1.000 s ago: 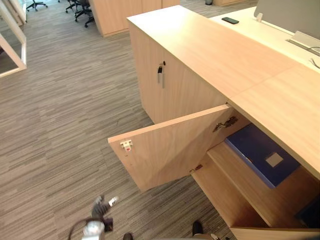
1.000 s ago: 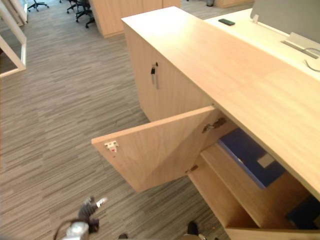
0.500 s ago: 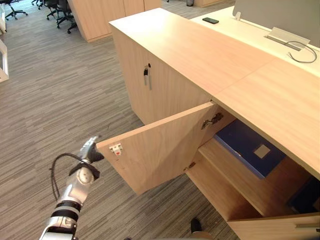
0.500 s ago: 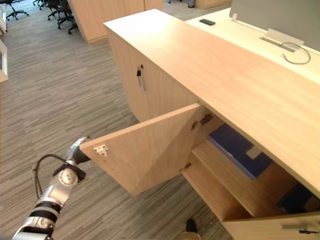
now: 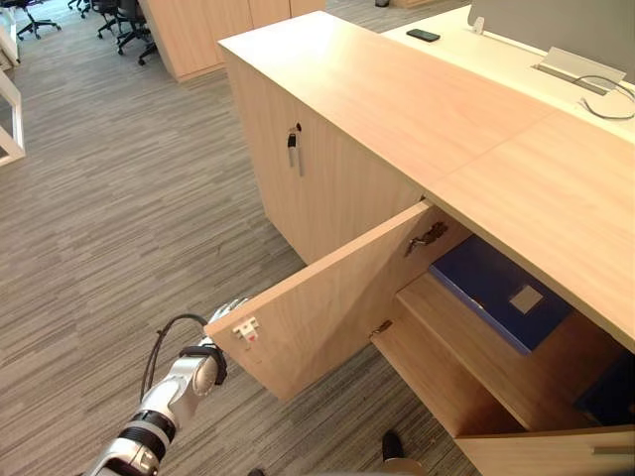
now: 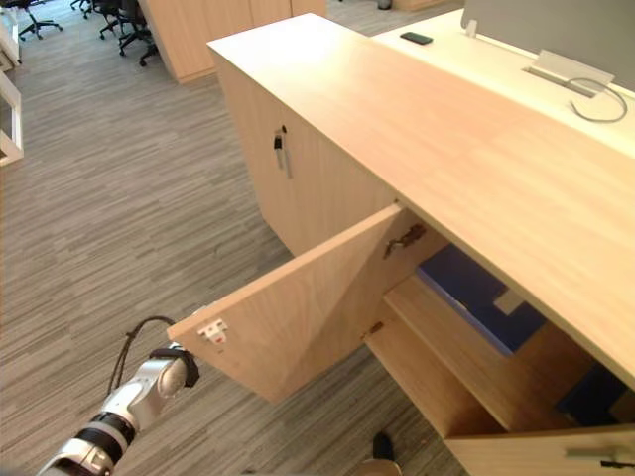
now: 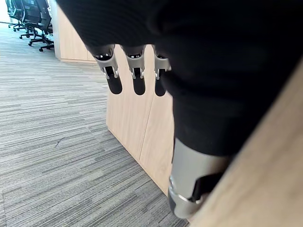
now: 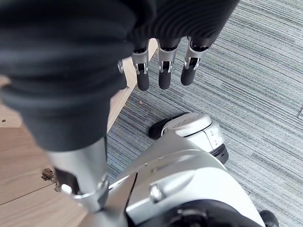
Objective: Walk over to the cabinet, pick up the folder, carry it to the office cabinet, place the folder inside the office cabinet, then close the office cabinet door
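One blue folder [image 5: 496, 293] lies flat on the upper shelf [image 5: 466, 335] inside the office cabinet [image 5: 377, 89], whose door [image 5: 327, 307] stands half open. Left hand [image 5: 222, 313] sits at the door's free edge, behind it, fingers straight and loose, gripping nothing. Right hand [image 8: 161, 71] hangs over the carpet [image 8: 265, 71], fingers relaxed, empty.

grey striped carpet floor [image 5: 119, 198] covers the room. black office chairs [image 5: 129, 20] stand far off by a light wood unit [image 5: 198, 35], and a white frame [image 5: 10, 119] stands at the left edge. behind the long light wood cabinets [image 5: 397, 89] is a white bench [image 5: 506, 59] with a dark phone [image 5: 424, 35], a grey tray [image 5: 571, 67] and a grey panel [image 5: 566, 25].
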{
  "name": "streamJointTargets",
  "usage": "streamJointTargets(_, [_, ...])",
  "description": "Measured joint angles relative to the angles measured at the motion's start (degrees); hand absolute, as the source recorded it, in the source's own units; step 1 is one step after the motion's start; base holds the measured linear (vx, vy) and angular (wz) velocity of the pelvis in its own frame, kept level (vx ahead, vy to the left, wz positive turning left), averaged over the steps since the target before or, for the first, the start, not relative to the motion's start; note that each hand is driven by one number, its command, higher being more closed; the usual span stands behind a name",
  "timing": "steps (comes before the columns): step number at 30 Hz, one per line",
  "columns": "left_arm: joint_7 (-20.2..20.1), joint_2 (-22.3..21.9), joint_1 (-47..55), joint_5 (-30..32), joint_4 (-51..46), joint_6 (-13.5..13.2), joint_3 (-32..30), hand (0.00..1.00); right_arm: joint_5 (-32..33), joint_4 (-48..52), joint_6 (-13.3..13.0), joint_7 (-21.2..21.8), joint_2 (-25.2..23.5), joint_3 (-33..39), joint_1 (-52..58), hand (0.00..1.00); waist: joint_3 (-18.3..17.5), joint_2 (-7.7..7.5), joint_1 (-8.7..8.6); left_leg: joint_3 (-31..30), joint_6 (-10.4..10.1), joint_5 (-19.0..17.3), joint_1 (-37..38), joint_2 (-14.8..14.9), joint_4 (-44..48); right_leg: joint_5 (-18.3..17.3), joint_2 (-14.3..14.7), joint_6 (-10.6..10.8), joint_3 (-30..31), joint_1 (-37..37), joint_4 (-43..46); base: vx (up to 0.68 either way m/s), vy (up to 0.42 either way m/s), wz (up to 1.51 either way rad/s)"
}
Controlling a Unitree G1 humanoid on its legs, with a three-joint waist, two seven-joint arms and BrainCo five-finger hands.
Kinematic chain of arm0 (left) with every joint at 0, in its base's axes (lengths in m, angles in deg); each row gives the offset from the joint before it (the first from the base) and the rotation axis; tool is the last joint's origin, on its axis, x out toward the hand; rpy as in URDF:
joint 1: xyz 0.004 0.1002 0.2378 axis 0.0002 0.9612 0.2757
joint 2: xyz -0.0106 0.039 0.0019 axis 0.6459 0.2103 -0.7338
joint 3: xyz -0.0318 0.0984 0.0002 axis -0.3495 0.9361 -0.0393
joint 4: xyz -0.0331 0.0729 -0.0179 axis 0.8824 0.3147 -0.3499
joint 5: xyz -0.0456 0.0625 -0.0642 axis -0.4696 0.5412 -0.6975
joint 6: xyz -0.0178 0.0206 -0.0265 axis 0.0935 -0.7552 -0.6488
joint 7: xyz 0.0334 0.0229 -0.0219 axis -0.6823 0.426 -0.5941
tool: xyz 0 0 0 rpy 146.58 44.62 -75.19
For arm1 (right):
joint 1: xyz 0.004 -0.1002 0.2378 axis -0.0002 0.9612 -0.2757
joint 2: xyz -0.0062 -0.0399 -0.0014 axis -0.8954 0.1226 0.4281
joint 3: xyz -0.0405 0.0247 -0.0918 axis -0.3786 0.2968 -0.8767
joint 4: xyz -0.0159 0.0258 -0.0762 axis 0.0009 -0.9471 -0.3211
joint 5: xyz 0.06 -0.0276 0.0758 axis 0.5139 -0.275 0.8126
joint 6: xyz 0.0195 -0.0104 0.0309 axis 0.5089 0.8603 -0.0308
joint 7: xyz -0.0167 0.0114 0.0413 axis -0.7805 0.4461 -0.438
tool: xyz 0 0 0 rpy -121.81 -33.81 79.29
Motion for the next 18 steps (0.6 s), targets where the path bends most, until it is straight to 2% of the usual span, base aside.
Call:
streamJointTargets(4, [0.2, -0.2, -0.8, 0.6, 0.1, -0.1, 2.0, 0.0, 0.0, 0.1, 0.0, -0.4, 0.0, 0.0, -0.1, 0.0, 0.1, 0.1, -0.47, -1.2, 0.2, 0.4, -1.0, -0.6, 0.1, 0.0, -0.6, 0.0, -0.9, -0.4, 0.5, -0.04, 0.008, 0.14])
streamJointTargets(10, [0.5, -0.6, -3.3, 0.7, 0.0, -0.1, 5.8, 0.0, 0.1, 0.2, -0.1, -1.2, 0.5, 0.1, -0.9, 0.0, 1.0, 0.42, -0.75, -1.8, 1.4, 1.9, -2.9, -3.0, -0.4, -0.4, -3.1, 0.6, -0.8, -3.3, 3.3, -0.08, 0.035, 0.08])
streamJointTargets(14, [0.2, -2.0, -2.9, -1.6, -0.1, -0.1, 6.9, 0.0, -0.2, 0.3, 0.1, -1.6, 0.3, 1.3, -0.9, 0.0, 1.5, 0.21, -1.26, -1.9, 1.9, 3.1, -2.1, -4.1, -1.8, -0.7, -4.3, 0.9, -0.7, -3.6, 4.5, -0.05, 0.027, 0.05])
streamJointTargets(18, [0.1, -3.1, -0.8, -3.9, -0.1, -0.1, 6.8, 0.0, -0.4, -0.5, 0.9, -1.6, -0.1, 2.7, -0.3, 0.0, 2.0, -0.17, -1.61, -0.7, 2.0, 3.3, 0.5, -4.2, -3.1, -0.7, -4.2, 1.0, 0.3, -2.2, 4.6, 0.0, 0.016, -0.13])
